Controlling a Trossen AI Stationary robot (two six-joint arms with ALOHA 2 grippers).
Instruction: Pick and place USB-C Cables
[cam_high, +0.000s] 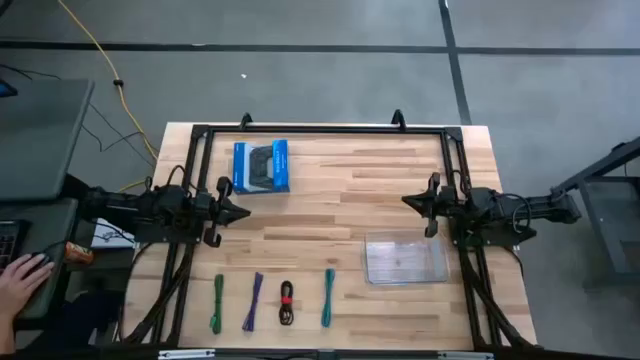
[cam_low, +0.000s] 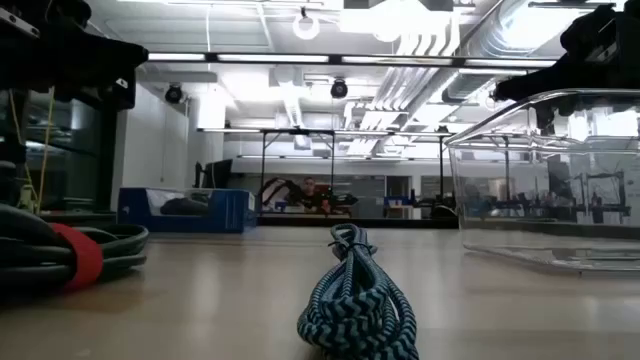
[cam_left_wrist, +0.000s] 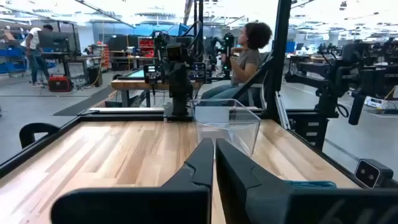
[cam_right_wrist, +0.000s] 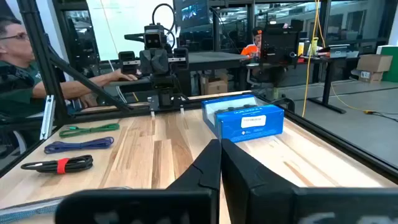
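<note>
Four USB-C cables lie in a row on the wooden table near its front edge: green (cam_high: 217, 303), purple (cam_high: 252, 301), black with a red band (cam_high: 287, 303) and teal (cam_high: 328, 298). The low view shows the teal bundle (cam_low: 355, 300) close up and the black one (cam_low: 70, 255) at the left. My left gripper (cam_high: 240, 211) is shut and hovers at the table's left side, pointing right. My right gripper (cam_high: 408, 201) is shut at the right side, pointing left. Both stand well back from the cables. The right wrist view shows the green (cam_right_wrist: 90, 129), purple (cam_right_wrist: 81, 145) and black (cam_right_wrist: 59, 164) cables.
A clear plastic container (cam_high: 405, 260) stands on the table right of the cables, below my right gripper. A blue box (cam_high: 261, 166) lies at the far left. A black frame (cam_high: 320, 129) rims the table. A person's hand (cam_high: 20, 280) rests left of the table.
</note>
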